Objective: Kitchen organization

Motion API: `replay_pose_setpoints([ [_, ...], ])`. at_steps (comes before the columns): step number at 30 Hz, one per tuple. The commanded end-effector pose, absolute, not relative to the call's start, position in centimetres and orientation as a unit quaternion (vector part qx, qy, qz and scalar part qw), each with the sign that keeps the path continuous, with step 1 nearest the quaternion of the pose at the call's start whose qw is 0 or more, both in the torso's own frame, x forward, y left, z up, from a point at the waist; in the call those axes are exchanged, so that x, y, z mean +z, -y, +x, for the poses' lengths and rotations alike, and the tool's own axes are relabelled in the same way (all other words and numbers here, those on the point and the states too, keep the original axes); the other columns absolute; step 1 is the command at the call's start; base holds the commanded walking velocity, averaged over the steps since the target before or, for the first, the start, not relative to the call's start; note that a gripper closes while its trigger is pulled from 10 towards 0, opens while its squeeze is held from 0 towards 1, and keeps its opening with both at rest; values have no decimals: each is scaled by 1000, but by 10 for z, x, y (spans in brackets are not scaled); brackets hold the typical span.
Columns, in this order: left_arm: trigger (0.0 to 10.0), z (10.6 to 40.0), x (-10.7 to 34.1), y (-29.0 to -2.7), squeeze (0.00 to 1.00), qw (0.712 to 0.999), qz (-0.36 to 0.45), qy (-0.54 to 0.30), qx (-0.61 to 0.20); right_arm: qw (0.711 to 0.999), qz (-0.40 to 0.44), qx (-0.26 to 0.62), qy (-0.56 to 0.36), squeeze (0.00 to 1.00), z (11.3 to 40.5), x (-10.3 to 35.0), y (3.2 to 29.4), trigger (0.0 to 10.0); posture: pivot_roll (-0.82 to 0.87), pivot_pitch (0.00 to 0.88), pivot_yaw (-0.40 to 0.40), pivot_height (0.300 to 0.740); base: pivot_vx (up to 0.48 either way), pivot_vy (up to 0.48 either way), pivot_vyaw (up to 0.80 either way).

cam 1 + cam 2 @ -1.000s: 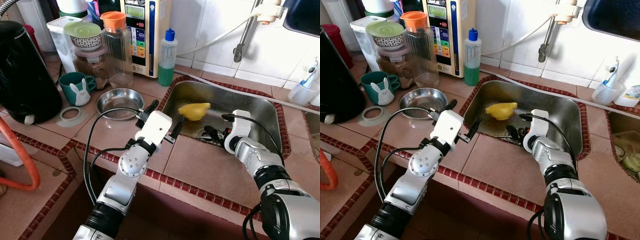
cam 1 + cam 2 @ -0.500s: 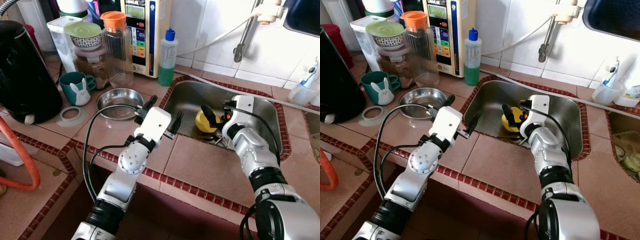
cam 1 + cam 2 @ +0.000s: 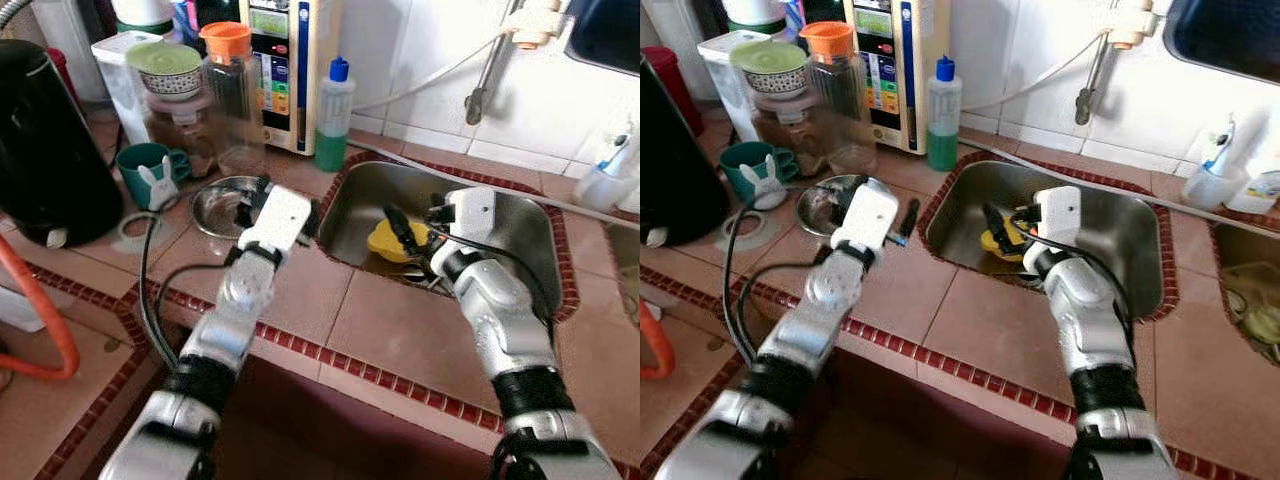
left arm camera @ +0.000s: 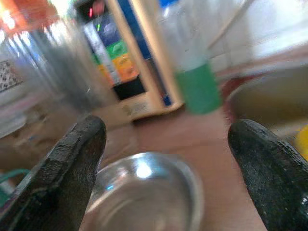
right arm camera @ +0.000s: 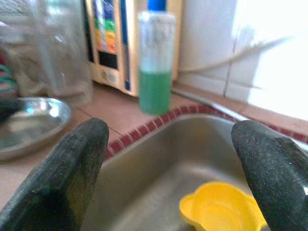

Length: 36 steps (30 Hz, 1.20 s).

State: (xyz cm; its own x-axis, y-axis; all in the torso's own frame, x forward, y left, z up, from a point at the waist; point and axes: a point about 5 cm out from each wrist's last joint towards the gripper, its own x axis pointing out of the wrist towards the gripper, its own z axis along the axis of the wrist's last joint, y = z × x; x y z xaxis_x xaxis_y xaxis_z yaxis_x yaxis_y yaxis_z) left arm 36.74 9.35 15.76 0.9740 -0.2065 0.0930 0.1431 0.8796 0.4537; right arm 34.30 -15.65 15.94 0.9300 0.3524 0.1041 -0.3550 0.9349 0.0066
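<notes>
step: I raise my open right hand (image 3: 408,232) above the yellow cup (image 3: 385,240) lying in the sink (image 3: 520,225) | left hand (image 3: 902,222) open over the steel bowl (image 3: 215,203) | obstacles: sink wall close, green soap bottle (image 3: 333,115) behind on the surface (image 3: 390,330)

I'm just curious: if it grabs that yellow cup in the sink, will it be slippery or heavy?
The yellow cup looks like thin plastic, so probably light and stiff. It sits in the steel sink, so it may be wet and could slide if nudged by the open right gripper.
</notes>
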Motion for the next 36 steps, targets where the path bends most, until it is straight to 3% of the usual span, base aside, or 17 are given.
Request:
replay_pose_setpoints([
  [1, 10000, 374, 152, -101, 0, 967, 242, 41, -71, 981, 15, 189, 50, 0, 336, 163, 156, 10000, 51, 0, -28, 740, 0, 0, 0],
  [9, 10000, 386, 146, -107, 0, 967, 243, -25, -71, 982, 12, 188, 31, 0, 319, 161, 159, 10000, 37, 0, -14, 740, 0, 0, 0],
  [17, 10000, 385, 122, -102, 0, 951, 241, -128, -145, 984, 1, 177, 24, 0, 317, 171, 161, 10000, 33, 0, 4, 740, 0, 0, 0],
  [30, 10000, 381, 105, -118, 0, 937, 241, -193, -165, 986, -3, 168, 12, 0, 315, 172, 163, 10000, 34, 0, 11, 740, 0, 0, 0],
  [31, 7569, 380, 104, -119, 0, 936, 240, -196, -168, 986, -3, 168, 12, 0, 315, 172, 163, 10000, 34, 0, 11, 740, 0, 0, 0],
  [32, 7569, 380, 103, -119, 0, 936, 238, -198, -169, 986, -4, 168, 12, 0, 315, 172, 163, 10000, 34, 0, 11, 740, 0, 0, 0],
  [33, 4824, 380, 103, -120, 0, 936, 237, -199, -169, 986, -3, 167, 12, 0, 315, 172, 163, 10000, 35, 0, 12, 740, 0, 0, 0],
  [34, 5412, 380, 103, -121, 0, 935, 239, -200, -169, 986, -3, 167, 12, 0, 315, 173, 163, 10000, 35, 0, 12, 740, 0, 0, 0],
  [35, 10000, 380, 103, -123, 0, 934, 245, -199, -166, 986, -2, 167, 12, 0, 315, 173, 163, 10000, 36, 0, 11, 740, 0, 0, 0],
  [36, 10000, 381, 105, -124, 0, 934, 248, -198, -162, 986, -2, 167, 12, 0, 315, 173, 163, 10000, 36, 0, 11, 740, 0, 0, 0],
])
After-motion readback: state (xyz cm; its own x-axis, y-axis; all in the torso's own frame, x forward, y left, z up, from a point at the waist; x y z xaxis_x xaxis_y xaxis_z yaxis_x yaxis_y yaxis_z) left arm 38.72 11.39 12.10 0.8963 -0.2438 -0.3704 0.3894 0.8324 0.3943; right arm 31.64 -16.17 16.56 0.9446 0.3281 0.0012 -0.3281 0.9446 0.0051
